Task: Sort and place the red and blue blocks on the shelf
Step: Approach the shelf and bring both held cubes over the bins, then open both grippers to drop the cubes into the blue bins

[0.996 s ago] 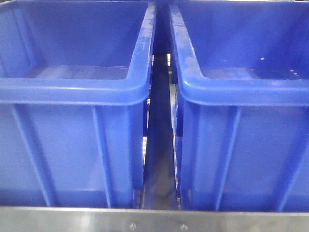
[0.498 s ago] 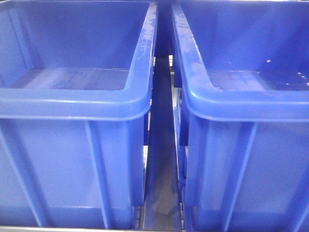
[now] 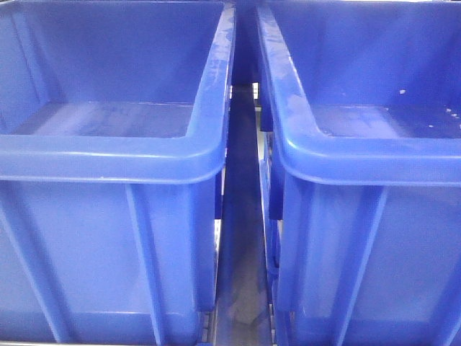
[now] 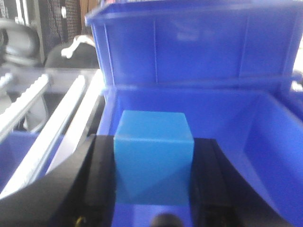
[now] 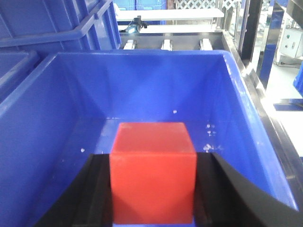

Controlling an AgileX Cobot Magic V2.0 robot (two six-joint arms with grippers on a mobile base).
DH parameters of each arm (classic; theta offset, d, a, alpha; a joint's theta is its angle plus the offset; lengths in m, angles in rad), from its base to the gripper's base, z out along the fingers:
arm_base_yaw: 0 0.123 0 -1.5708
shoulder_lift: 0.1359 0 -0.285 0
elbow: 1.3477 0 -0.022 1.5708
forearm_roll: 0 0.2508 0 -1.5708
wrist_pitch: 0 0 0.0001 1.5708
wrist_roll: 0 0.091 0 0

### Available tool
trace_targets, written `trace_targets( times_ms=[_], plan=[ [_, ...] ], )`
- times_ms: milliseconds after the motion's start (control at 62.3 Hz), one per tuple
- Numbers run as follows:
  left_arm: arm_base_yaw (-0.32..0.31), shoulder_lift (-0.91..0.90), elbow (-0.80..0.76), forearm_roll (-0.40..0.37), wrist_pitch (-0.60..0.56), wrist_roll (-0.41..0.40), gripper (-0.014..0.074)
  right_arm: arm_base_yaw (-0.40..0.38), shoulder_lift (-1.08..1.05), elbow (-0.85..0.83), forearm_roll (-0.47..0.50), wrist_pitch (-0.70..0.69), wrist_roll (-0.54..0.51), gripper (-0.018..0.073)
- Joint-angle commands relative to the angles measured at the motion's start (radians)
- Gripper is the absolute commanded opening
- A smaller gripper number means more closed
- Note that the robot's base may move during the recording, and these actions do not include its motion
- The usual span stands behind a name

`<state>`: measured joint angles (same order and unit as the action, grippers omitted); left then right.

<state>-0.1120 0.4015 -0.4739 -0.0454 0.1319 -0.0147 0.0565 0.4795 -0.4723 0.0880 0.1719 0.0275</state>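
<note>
In the left wrist view my left gripper [image 4: 154,177] is shut on the blue block [image 4: 154,161], a plain cube pressed between its two black fingers [image 4: 102,179], held over the inside of a blue bin [image 4: 236,127]. The right wrist view has my right gripper [image 5: 153,189] shut on the red block [image 5: 153,172], held above the floor of another blue bin [image 5: 142,94]. The front view takes in neither gripper nor either block, only the left bin [image 3: 108,155] and the right bin [image 3: 367,158] side by side.
A narrow gap [image 3: 241,238] runs between the two bins on the shelf. A second tier of blue bins [image 4: 199,42] stands behind and above the left one. Metal shelf rails [image 4: 61,123] run at the left. Metal framing [image 5: 279,137] lines the right bin's outer side.
The front view is almost the same as a second ago; a thin strip of the metal shelf edge still shows at the bottom of the frame.
</note>
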Motion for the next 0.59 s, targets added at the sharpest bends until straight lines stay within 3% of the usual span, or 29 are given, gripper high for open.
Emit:
trace_targets(
  times_ms=[0,289,578],
  plan=[
    [0.001,0.014,-0.028,-0.011,-0.071,-0.006,0.0125,-0.004,0.002,-0.033,0.004,-0.061,-0.004,0.0403],
    [0.001,0.047,-0.028,-0.011,-0.017,-0.006,0.0125,-0.004,0.002,-0.033,0.004,-0.059,-0.004,0.0403],
    [-0.010,0.177,-0.030,-0.011,-0.110,-0.006,0.0125,-0.004,0.010,-0.032,0.008,-0.083,-0.004,0.0403]
  ],
)
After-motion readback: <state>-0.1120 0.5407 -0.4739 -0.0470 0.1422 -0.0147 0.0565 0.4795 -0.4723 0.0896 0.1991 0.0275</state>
